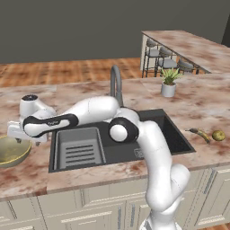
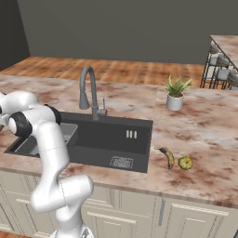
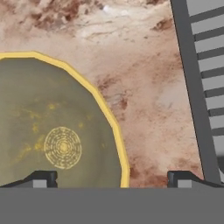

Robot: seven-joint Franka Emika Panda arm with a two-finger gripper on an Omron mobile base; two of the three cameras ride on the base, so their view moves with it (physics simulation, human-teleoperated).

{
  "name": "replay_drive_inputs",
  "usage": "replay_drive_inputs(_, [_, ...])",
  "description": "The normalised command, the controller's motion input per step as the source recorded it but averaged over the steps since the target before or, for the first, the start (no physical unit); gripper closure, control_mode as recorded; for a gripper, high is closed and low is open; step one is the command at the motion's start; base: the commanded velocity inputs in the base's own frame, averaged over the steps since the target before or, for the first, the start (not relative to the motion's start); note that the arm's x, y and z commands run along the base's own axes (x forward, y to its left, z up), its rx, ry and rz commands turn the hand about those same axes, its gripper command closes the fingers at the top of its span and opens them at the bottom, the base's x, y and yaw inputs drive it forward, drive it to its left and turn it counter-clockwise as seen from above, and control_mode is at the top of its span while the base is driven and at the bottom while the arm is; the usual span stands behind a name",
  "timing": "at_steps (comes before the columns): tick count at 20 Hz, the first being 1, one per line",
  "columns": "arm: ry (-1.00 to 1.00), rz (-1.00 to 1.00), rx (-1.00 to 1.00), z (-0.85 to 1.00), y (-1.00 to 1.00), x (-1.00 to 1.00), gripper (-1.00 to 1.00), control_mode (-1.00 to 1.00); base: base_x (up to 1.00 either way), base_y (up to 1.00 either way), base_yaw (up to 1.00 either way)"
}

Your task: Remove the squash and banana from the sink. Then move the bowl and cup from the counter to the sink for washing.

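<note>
- The squash (image 1: 218, 135) and the banana (image 1: 200, 134) lie side by side on the worktop (image 1: 202, 105) at the right of the left base view, just right of the sink (image 1: 173, 134). Judging from that, the first half of the task looks done.
- The bowl (image 1: 11, 150) sits on the worktop at the far left edge of the left base view, just left of the sink's ribbed tray (image 1: 78, 148). It is upright and looks empty.
- The hand (image 1: 18, 134) hangs low at the left of that view, above the bowl's near-sink side, with the arm stretched leftward across the sink.
- In the hand view the bowl (image 3: 52, 131) takes up the left half and its yellow rim curves down between the two fingertips (image 3: 41, 179), so one tip is over the inside of the bowl and the other over bare worktop. The ribbed tray (image 3: 205, 78) runs down the right edge.
- The hand's jaws stand wide apart and hold nothing.
- The relation that matters: the rim lies between the tips and below them, so a straight drop would likely straddle it for a rim grasp.
- The cup cannot be made out in these views.
- A potted plant (image 1: 169, 83) stands behind the sink, well clear of the work.
</note>
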Motion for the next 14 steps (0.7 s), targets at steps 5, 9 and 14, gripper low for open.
replay_drive_inputs(5, [0.00,-0.05,0.00,-0.15,0.00,0.02,-1.00,-1.00,0.00,0.00,0.00])
replay_drive_inputs(9, [0.00,-0.04,0.00,-0.16,0.00,0.00,-1.00,-1.00,0.00,0.00,0.00])
replay_drive_inputs(14, [0.00,-0.03,0.00,-0.15,0.02,0.01,-1.00,-1.00,0.00,0.00,0.00])
